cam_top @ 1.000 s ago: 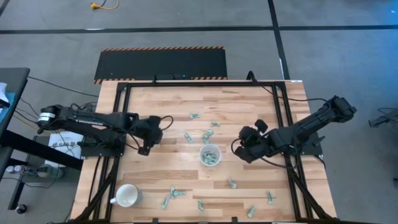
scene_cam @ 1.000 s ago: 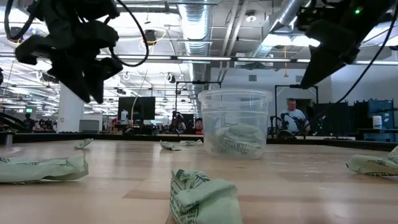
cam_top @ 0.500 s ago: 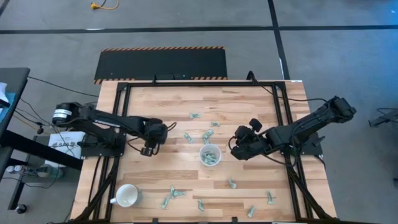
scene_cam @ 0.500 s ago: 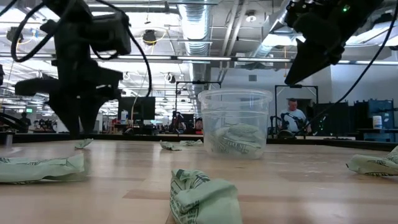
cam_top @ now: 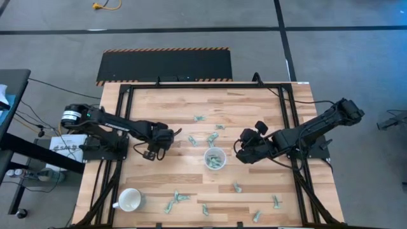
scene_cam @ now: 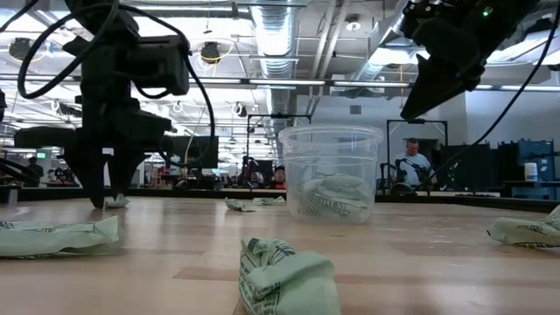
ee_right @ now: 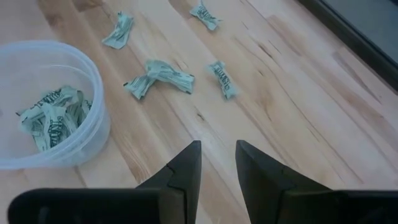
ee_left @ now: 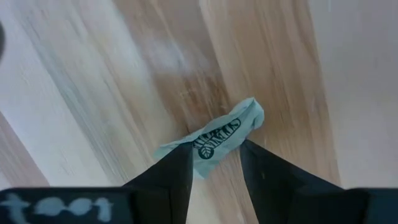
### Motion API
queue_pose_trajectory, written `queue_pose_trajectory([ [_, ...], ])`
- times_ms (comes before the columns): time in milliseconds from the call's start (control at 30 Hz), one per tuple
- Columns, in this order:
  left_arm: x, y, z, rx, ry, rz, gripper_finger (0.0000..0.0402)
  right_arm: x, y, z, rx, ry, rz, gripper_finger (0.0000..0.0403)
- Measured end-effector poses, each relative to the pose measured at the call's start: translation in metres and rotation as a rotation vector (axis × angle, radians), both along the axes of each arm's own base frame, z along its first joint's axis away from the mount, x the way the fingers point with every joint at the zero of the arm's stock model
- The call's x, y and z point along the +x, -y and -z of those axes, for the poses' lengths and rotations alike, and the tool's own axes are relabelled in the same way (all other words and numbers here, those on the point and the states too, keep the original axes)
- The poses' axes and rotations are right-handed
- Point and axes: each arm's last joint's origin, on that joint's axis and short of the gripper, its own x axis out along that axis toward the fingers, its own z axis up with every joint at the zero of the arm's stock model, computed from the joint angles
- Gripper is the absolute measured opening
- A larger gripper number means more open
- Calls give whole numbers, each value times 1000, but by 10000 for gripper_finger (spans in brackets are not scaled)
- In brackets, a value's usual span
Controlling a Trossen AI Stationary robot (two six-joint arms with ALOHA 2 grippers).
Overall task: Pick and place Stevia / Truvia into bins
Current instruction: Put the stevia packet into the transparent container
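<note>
The left gripper (cam_top: 152,154) is low over the table (cam_top: 165,184), near the left edge and about midway between the far and near edges. In the left wrist view its two fingers (ee_left: 171,171) stand apart on both sides of one sachet (ee_left: 214,138) that lies flat on the wood; one end of the sachet is between the fingertips. The fingers are not closed on it, and the sachet is still on the table. In the low view the gripper (scene_cam: 103,197) reaches down almost to the surface.

The right gripper (cam_top: 243,152) hangs above the table, just beside the cup (cam_top: 215,158) on its right side. Its fingers (ee_right: 186,165) have a narrow gap between them and nothing is between them.

The cup stands upright near the middle of the table and already holds several sachets (ee_right: 53,118). Other sachets lie loose: a few (cam_top: 206,130) between the cup and the far edge, and several (cam_top: 191,202) along the near edge. A white mug (cam_top: 130,200) stands near the near left corner.

In the low view a person (scene_cam: 409,166) is in the room behind the table.
</note>
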Motion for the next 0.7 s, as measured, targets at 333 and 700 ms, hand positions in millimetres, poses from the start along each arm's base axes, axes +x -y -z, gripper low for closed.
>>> queue_pose_trajectory([
  [333,11,0,-7,-14,86,-130,82,0,1,0,-18,8,10,92],
  [700,13,-1,-8,-7,116,-220,5,1,6,-2,-85,36,58,92],
])
